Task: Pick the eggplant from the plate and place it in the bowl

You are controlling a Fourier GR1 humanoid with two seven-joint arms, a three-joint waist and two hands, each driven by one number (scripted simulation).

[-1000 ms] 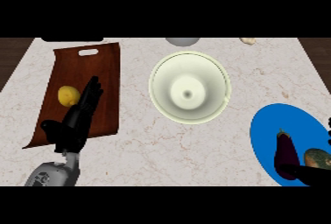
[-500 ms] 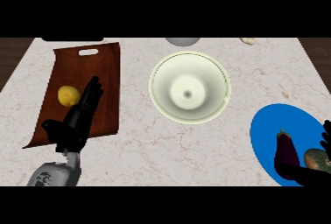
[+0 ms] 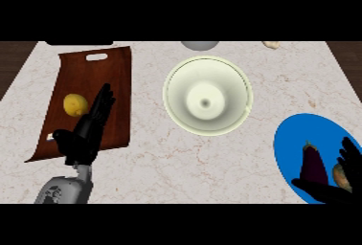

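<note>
A dark purple eggplant (image 3: 313, 163) lies on the blue plate (image 3: 297, 143) at the right edge of the counter. My right hand (image 3: 338, 189) is at the lower right corner, thumb in front of the eggplant and fingers beside it on the right, spread round it without closing. The cream bowl (image 3: 207, 94) stands in the middle of the counter, nothing in it. My left hand (image 3: 86, 131) rests open over the brown cutting board, fingers straight and pointing away.
A brown cutting board (image 3: 90, 95) lies at the left with a yellow lemon (image 3: 75, 104) on it. A grey round object (image 3: 198, 45) and a small pale item (image 3: 271, 44) sit at the far edge. Something tan (image 3: 341, 175) shows beside the eggplant.
My right hand has come further in over the plate, its thumb and fingers now on either side of the eggplant. The left hand has moved slightly to the right.
</note>
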